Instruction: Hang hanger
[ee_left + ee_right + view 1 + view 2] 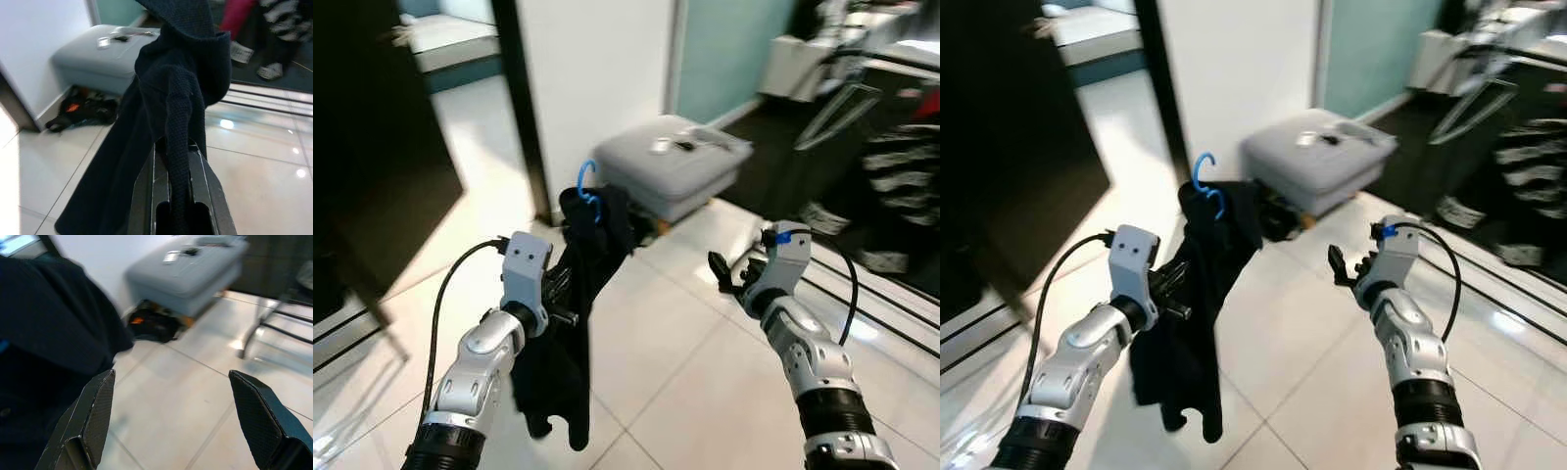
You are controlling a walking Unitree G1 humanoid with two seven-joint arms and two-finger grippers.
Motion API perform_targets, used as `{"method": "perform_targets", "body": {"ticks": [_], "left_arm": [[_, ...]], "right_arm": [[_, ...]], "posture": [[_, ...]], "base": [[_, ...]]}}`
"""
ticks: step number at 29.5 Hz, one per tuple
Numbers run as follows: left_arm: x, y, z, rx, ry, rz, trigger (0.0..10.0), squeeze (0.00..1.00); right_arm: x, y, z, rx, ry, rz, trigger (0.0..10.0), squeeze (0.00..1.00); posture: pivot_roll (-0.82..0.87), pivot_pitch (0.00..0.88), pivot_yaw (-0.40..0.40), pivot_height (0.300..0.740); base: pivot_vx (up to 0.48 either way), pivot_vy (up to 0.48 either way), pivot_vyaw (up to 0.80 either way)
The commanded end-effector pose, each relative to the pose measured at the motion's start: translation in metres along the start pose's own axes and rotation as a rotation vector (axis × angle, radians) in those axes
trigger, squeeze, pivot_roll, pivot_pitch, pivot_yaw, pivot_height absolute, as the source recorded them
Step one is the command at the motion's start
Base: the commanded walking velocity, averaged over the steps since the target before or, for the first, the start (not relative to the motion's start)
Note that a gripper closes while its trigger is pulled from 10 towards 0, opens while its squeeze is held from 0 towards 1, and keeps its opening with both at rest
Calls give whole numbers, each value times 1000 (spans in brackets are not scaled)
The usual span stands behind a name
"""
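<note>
Left hand (570, 294) is clamped on the dark garment (573, 323) just below the blue hanger (590, 192) – fabric runs between the fingers in the left wrist view, hook up and free, the rest hanging toward the tiled floor (685, 362). We judge that grip keeps the hook clear for a rail. Behind it, a grey ottoman (675, 162) against the white wall. Right hand (732, 272) is spread and empty – probably ready to steady the hanger. Clothes rack (891, 147) sits far right, well apart; we're still in transit.
</note>
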State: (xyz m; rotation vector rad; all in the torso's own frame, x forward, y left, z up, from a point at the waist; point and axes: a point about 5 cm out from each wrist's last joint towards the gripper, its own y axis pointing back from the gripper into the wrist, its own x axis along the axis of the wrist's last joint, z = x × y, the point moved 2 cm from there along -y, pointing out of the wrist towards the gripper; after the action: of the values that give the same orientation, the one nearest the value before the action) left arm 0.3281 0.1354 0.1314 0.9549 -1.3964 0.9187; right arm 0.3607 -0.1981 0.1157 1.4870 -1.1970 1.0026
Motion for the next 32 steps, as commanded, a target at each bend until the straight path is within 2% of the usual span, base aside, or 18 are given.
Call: {"method": "perform_targets", "body": {"ticks": [1, 8, 24, 32], "left_arm": [[4, -1, 1, 1, -25, 27, 10000, 0], [5, -5, 10, -18, -74, 44, 10000, 0], [5, -9, 18, -64, -109, 66, 10000, 0], [8, -7, 28, -114, -127, 108, 10000, 0]], "right_arm": [[-7, 1, -3, -8, 5, -20, 10000, 0], [-7, -2, -3, -24, 12, -16, 10000, 0], [-7, -3, -5, -24, 12, -2, 10000, 0], [-7, -2, -7, -17, 3, 23, 10000, 0]], "posture": [[-139, 40, 12, 740], [-129, 35, 1, 740], [-126, 17, 9, 740], [-127, 2, 12, 740]], "base": [[0, 0, -775], [0, 0, -775], [0, 0, -775], [362, 0, 0]]}}
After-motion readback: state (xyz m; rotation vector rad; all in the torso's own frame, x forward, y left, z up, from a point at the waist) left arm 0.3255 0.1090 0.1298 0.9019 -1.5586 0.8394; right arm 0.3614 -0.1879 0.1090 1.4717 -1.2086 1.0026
